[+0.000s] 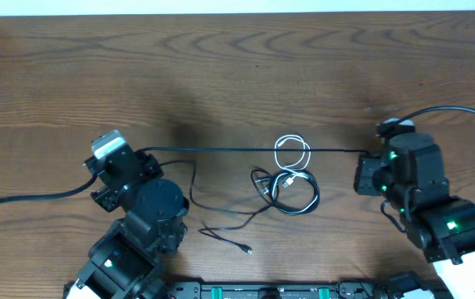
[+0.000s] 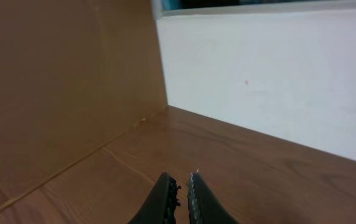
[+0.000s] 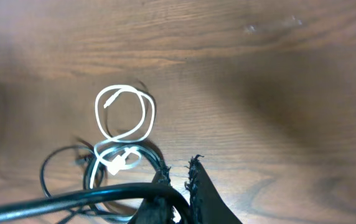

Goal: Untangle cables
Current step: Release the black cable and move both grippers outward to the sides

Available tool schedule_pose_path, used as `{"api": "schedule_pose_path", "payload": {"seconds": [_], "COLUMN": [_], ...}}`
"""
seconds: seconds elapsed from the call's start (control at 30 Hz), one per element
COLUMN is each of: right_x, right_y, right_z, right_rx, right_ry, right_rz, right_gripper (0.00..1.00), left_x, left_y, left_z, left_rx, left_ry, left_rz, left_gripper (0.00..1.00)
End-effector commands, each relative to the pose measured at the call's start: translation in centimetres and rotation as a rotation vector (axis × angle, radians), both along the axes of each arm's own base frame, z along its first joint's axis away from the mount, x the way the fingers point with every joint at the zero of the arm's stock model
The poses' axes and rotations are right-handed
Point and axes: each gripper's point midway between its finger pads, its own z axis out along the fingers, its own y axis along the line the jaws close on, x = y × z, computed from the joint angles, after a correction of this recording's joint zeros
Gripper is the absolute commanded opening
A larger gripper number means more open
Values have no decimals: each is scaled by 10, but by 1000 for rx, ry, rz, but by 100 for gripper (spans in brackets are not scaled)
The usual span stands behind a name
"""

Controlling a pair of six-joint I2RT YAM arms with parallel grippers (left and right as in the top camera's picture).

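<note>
Clamping black cable (image 1: 254, 150) taut over desk (image 1: 221, 66) with left fingers (image 2: 162, 199) and right fingers (image 3: 203, 193) pressed together on it | leaving white cable (image 1: 291, 153) overlapping black coil (image 1: 296, 195) mid-desk | risking cinching tangle by pulling wider

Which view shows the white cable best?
Right wrist: the white cable, two loops and a plug end, shows large and sharp. Overhead shows it whole but small; left wrist misses it entirely.

You have nothing to read here. The cables (image 1: 286, 176), the wooden table (image 1: 221, 66) and the white wall (image 2: 271, 81) show no lettering, label, brand, number or sign that you can make out in any view.
</note>
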Motion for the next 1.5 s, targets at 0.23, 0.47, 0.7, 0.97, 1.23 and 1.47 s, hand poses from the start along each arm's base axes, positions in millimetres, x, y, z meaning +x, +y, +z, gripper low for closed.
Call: {"api": "schedule_pose_path", "payload": {"seconds": [0.23, 0.47, 0.7, 0.97, 1.23, 1.47], "right_x": [0, 1, -3, -8, -4, 6], "right_y": [-81, -61, 7, 34, 54, 32], "right_z": [-14, -16, -16, -41, -65, -72], "right_rx": [-18, 41, 342, 402, 344, 274], "right_ry": [34, 56, 145, 307, 375, 352], "right_rz": [-417, -313, -60, -31, 25, -56], "right_gripper": [79, 99, 98, 81, 82, 93], "left_x": [-23, 2, 6, 20, 13, -8], "left_y": [34, 5, 1, -46, -119, -97], "left_z": [24, 15, -3, -53, -117, -191], "left_rx": [-110, -155, -192, -326, -654, -821], "left_ry": [-148, -111, -75, 123, 408, 593], "left_rz": [142, -65, -74, -328, -575, -176], "left_gripper": [8, 8, 15, 91, 92, 93]}}
